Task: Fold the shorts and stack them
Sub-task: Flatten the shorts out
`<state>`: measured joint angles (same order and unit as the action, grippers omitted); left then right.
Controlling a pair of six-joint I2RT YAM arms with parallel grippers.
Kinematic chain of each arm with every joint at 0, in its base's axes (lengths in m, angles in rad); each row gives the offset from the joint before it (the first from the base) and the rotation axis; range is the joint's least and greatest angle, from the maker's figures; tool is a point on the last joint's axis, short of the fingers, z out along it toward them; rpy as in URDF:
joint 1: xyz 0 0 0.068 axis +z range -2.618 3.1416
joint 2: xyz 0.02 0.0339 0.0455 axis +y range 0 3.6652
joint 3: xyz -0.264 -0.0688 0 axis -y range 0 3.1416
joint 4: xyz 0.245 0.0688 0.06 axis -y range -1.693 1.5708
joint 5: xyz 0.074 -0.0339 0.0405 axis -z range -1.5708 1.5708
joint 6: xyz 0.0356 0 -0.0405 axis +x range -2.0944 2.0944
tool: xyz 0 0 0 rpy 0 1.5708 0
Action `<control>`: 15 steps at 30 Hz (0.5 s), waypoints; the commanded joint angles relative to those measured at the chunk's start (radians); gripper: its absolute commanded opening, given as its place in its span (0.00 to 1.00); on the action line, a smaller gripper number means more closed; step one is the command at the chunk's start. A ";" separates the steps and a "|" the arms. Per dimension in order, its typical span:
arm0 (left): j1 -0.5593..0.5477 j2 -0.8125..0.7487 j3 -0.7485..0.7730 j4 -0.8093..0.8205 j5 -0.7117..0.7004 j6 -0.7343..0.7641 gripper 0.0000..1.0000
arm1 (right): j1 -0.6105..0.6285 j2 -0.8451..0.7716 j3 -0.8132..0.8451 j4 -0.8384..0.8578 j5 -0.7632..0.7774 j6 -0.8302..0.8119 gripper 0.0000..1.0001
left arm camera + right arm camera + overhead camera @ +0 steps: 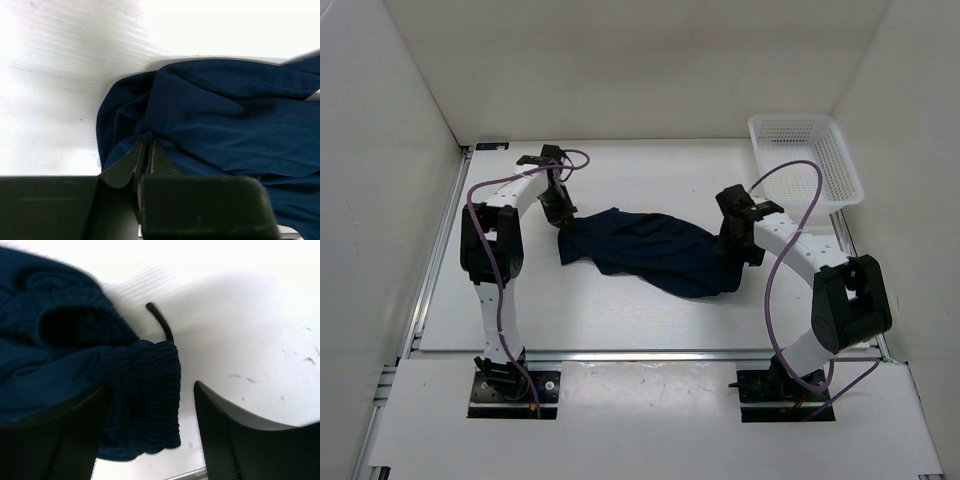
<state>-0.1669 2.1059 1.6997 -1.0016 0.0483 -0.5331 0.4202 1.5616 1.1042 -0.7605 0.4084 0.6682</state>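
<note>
The dark navy shorts (650, 255) lie crumpled across the middle of the table. My left gripper (560, 214) is at their left end. In the left wrist view it (147, 141) is shut on a small pinch of the shorts' (230, 120) edge fabric. My right gripper (736, 250) is at their right end. In the right wrist view it (149, 390) is open, with the ribbed elastic waistband (150, 405) lying between its two fingers (235, 440) and against the left one. A black drawstring end (160, 322) sticks out beyond the waistband.
A white plastic mesh basket (840, 165) stands at the back right corner of the table, behind the right arm. White walls close in the table on the left, back and right. A metal rail runs along the table's front edge (640, 353).
</note>
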 commanded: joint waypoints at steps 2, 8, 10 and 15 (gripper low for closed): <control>-0.003 -0.093 0.029 -0.008 -0.027 0.012 0.10 | -0.121 -0.049 -0.093 0.165 -0.170 -0.013 0.57; -0.003 -0.083 0.125 -0.041 -0.027 0.021 0.10 | -0.132 -0.069 -0.028 0.214 -0.270 -0.050 0.00; 0.006 -0.060 0.202 -0.072 -0.027 0.030 0.10 | -0.132 -0.052 0.046 0.205 -0.261 -0.073 0.00; 0.049 0.015 0.605 -0.193 0.010 0.030 0.10 | -0.132 0.029 0.465 0.127 -0.227 -0.123 0.00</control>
<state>-0.1558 2.1414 2.1387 -1.1423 0.0456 -0.5163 0.2882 1.5860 1.3560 -0.6609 0.1730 0.5976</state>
